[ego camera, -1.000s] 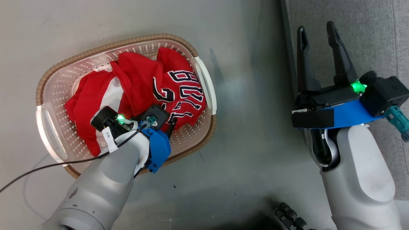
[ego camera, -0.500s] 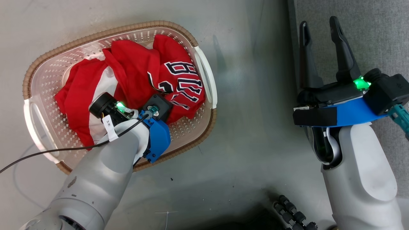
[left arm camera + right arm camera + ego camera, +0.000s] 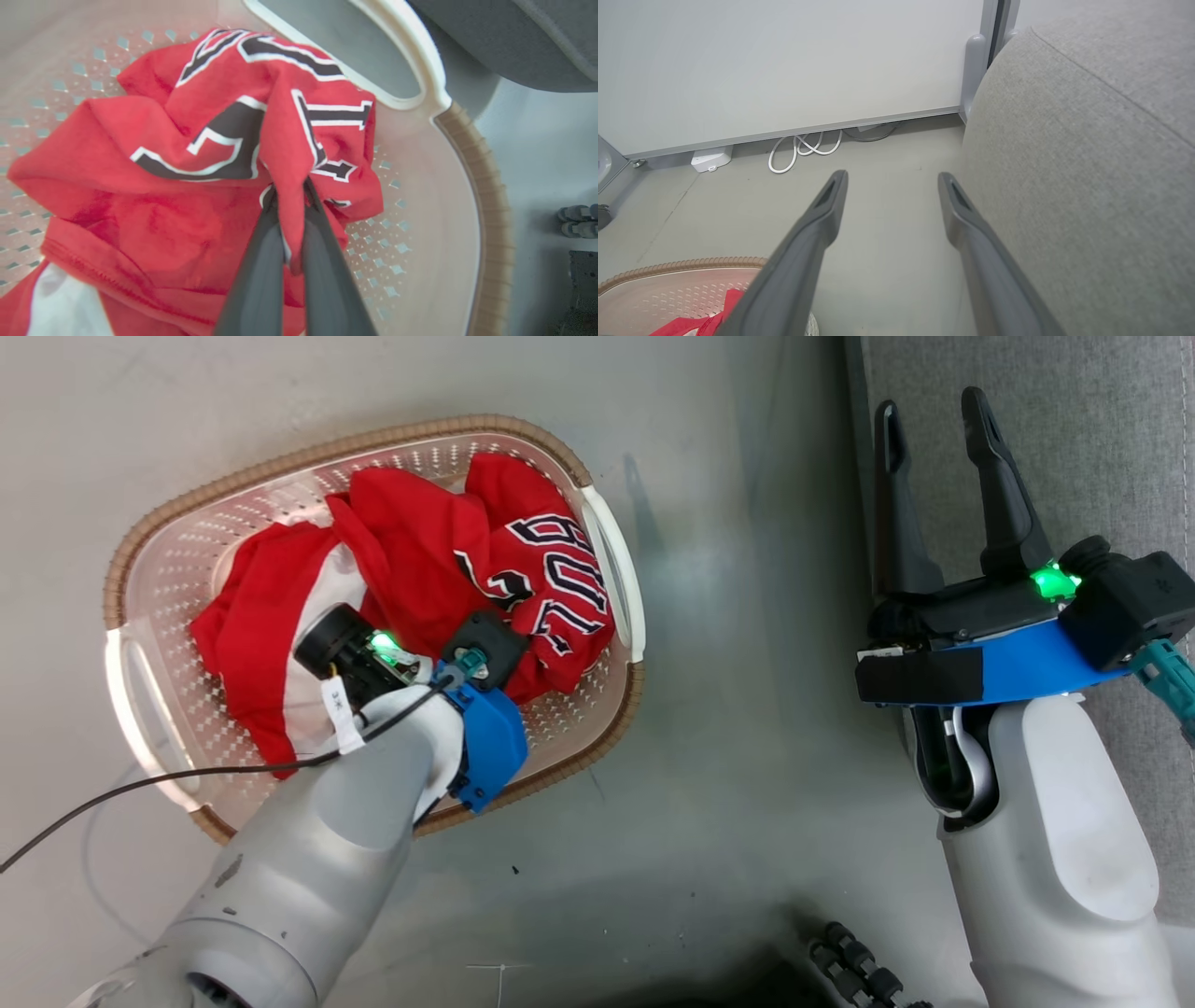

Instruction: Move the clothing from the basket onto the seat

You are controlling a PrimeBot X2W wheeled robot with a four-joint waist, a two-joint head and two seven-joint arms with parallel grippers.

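Left gripper [image 3: 290,193] is down inside the basket [image 3: 280,467]. Its two dark fingers [image 3: 257,280] are pressed together on a fold of the red jersey [image 3: 219,112]. In the left wrist view you can see the red cloth squeezed between them. The jersey has big black and white letters on it. It lies bunched up at the side of the basket that is nearer the seat [image 3: 1074,439].

The striped garment [image 3: 280,616] is red too, with a broad white stripe. It lies beside the jersey in the basket, and nothing holds it.

Right gripper [image 3: 929,403] is up by the edge of the seat, well apart from the basket. Its fingers are spread wide and there is nothing between them.

The basket sits on the grey floor [image 3: 728,709], near the seat but not touching it.

I think the job is just at its start. Both red things are inside the basket, so nothing has been moved yet. The grab on the jersey looks done. What is left is to lift the jersey out, carry it over to the seat and let it go. Then the striped garment needs the same. The cloth is soft and floppy, so the jersey may tug the striped garment along when it goes up.
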